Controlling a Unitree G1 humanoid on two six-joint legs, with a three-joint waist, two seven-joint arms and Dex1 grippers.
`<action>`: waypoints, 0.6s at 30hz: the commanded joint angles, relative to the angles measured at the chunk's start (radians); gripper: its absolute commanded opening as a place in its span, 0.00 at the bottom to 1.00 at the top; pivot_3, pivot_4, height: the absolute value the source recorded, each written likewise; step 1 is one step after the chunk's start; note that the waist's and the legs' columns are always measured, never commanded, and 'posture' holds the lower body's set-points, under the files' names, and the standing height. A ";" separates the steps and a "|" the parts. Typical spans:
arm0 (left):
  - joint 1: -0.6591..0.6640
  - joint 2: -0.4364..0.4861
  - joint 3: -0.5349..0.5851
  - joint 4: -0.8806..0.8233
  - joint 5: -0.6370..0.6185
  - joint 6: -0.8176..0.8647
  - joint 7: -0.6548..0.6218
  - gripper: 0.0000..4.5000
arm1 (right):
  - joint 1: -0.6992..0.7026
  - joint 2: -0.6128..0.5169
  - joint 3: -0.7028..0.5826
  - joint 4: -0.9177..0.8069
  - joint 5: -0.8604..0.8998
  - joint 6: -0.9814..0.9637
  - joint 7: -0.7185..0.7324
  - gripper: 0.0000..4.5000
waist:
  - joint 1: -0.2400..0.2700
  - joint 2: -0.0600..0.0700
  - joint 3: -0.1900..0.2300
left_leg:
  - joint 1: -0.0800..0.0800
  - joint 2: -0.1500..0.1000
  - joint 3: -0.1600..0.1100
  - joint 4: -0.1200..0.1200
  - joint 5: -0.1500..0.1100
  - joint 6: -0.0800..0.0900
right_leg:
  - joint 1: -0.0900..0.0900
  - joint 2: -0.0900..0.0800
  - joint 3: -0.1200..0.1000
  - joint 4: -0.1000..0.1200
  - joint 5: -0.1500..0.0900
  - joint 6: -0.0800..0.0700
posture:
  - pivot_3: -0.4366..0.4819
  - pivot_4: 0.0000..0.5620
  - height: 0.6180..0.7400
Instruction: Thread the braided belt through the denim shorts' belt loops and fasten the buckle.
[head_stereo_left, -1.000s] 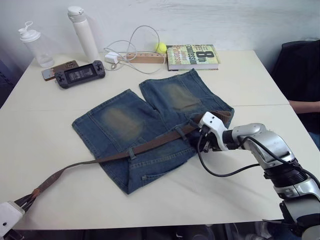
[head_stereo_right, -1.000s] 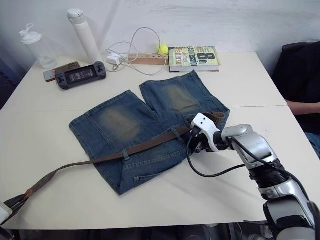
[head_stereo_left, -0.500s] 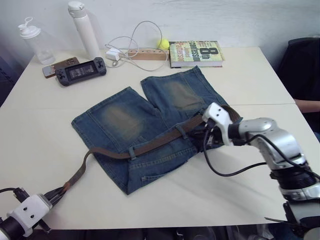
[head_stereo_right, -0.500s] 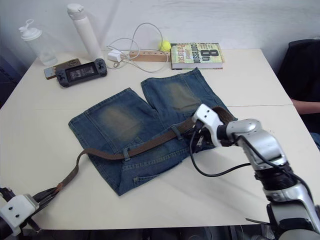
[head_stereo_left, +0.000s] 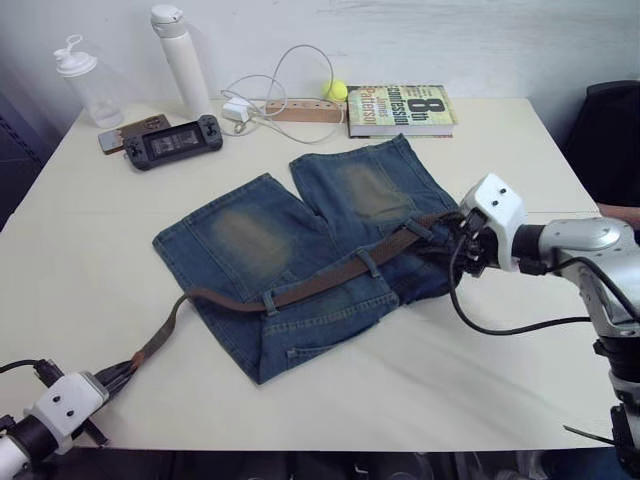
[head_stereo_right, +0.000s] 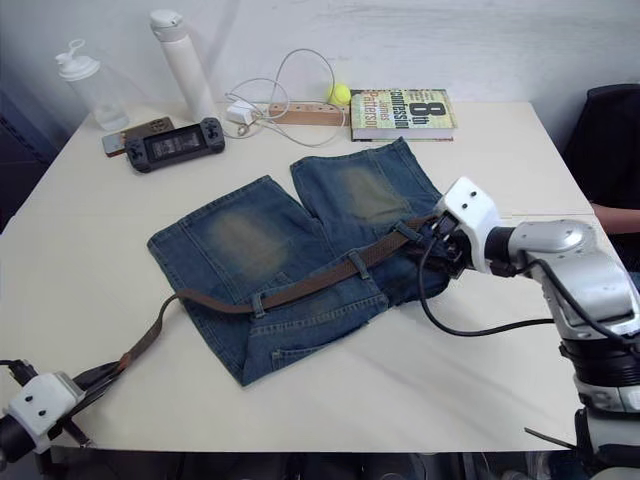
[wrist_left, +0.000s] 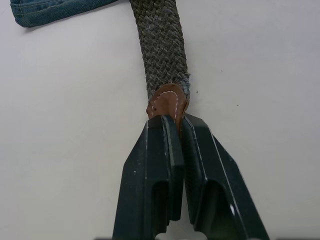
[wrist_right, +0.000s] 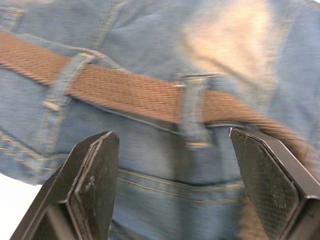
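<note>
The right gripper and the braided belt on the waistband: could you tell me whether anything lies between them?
Nothing visible does. The right gripper hovers open over the denim shorts, and the braided belt lies bare between two belt loops. The left gripper is shut on the belt's leather tip.

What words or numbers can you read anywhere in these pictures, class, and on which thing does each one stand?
"8th": large print on the cover of the book at the far edge of the table.
Remaining cover lines on the book: too blurred to read reliably.
Handheld game console screen: no readable text.
Bottles, denim shorts, braided belt: no lettering seen.
</note>
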 joint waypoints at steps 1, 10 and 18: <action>0.019 0.009 0.007 0.002 -0.010 -0.001 -0.007 0.00 | 0.007 -0.004 -0.001 -0.010 -0.030 -0.015 -0.040 0.83 | 0.000 0.000 0.000 | 0.000 0.000 0.000 0.000 0.000 0.000 | 0.000 0.000 0.000 0.000 0.000 0.000 | 0.48 0.27 0.96; 0.065 -0.009 0.037 -0.013 -0.026 -0.012 -0.002 0.00 | -0.026 -0.001 0.030 0.052 -0.099 -0.055 -0.084 0.83 | -0.005 0.000 0.000 | 0.000 0.000 0.001 0.000 0.002 -0.004 | 0.000 0.000 0.001 0.000 0.000 0.000 | 0.48 0.27 0.96; 0.062 -0.018 0.023 -0.023 -0.012 -0.009 0.018 0.00 | -0.036 0.054 0.109 0.176 -0.178 -0.178 -0.090 0.23 | -0.003 -0.001 0.000 | 0.001 0.000 0.002 0.001 0.002 -0.003 | 0.000 0.000 0.002 0.001 0.000 0.000 | 0.48 0.27 0.96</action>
